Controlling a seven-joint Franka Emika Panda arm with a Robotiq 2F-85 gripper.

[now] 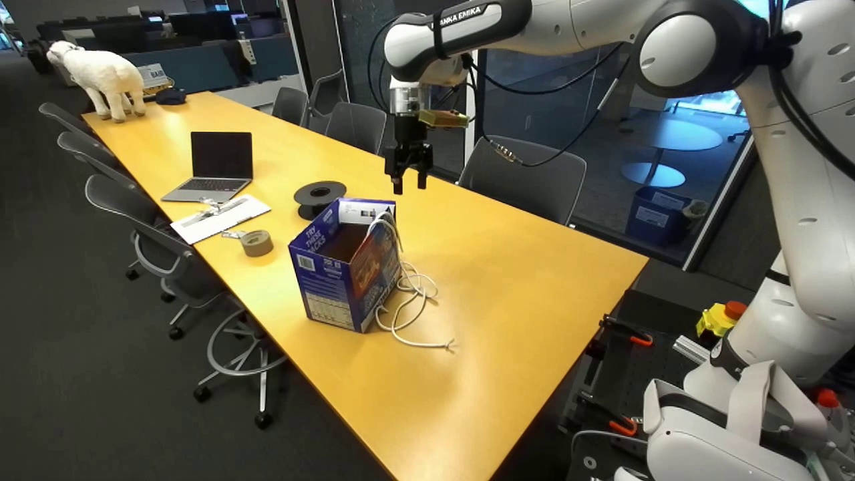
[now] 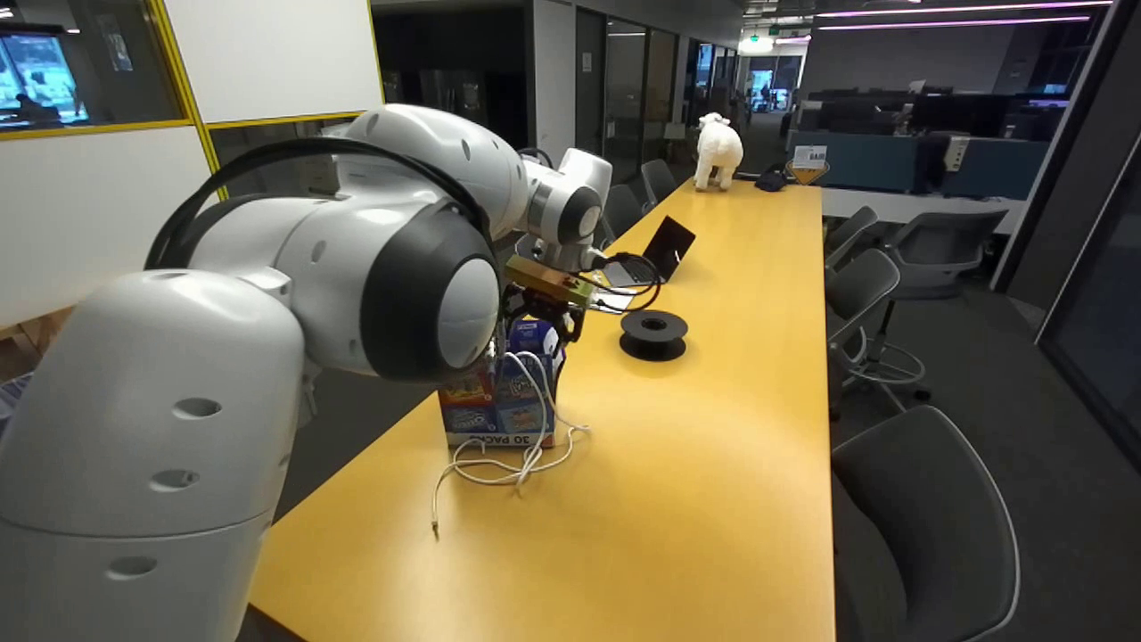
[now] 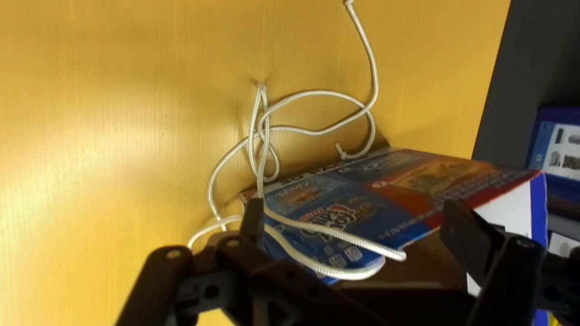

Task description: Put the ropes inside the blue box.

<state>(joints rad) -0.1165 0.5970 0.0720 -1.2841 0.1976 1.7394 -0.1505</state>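
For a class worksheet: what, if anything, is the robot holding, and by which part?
Nothing is held: the fingers stand open, clear of the rope below.

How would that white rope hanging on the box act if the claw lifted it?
Probably floppy: the white rope bends over the edge of the blue snack box. It's thin, so likely light. Rope loops crossing on the table might tangle.

Long yellow table, grey chairs, dark floor, pinkish ceiling lights
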